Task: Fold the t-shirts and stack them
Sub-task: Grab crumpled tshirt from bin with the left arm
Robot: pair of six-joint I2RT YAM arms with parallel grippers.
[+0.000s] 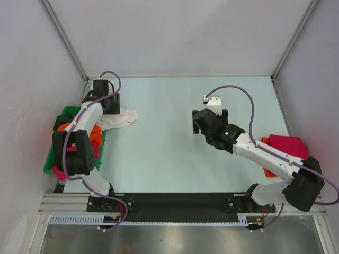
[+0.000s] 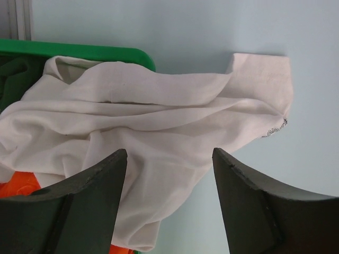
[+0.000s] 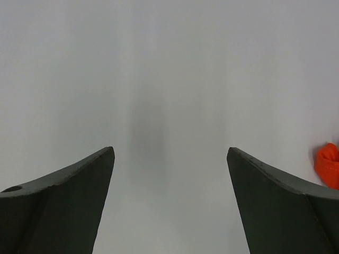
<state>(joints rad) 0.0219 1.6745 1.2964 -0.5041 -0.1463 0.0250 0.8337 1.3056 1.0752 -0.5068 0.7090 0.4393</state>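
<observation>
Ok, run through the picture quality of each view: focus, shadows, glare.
Top external: even light, no glare. Left wrist: crumpled cream cloth t-shirt sharp, folds softly shaded. Right wrist: soft shadow on pale table, orange cloth blurred.

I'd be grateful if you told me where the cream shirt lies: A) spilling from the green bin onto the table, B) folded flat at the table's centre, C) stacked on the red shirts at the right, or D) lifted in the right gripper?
A: the cream shirt lies crumpled, partly over the bin and partly spread out on the table beside it.
</observation>
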